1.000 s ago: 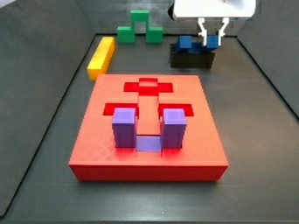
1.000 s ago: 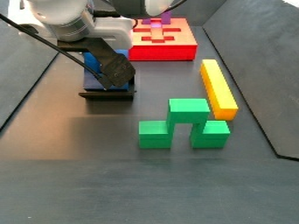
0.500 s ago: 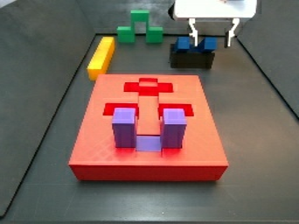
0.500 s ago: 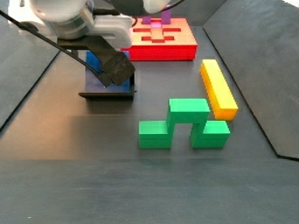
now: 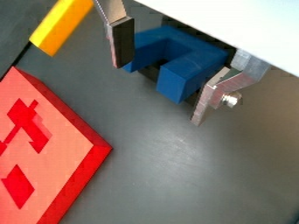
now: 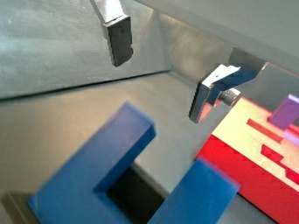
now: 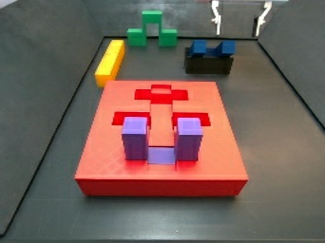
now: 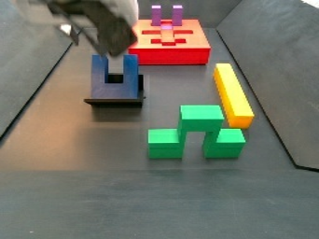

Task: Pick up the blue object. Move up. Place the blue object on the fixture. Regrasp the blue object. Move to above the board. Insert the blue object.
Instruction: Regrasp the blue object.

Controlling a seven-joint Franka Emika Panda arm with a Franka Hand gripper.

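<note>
Hand (image 7: 240, 21) up above the blue object (image 7: 212, 47), fingers spread wide w/ nothing between them; blue object sits prongs-up on the fixture (image 7: 210, 64), beyond the board (image 7: 162, 142), nr the surface's far edge.

Gripper (image 5: 167, 74): two flat silver plate fingers (image 5: 218, 94) with dark pads (one bolt head visible on a plate), beneath a white housing (image 5: 222, 22).

Blue object (image 7: 212, 47) seated on the fixture (image 7: 210, 65), behind the board (image 7: 162, 142); gripper (image 7: 238, 21) above, empty.
</note>
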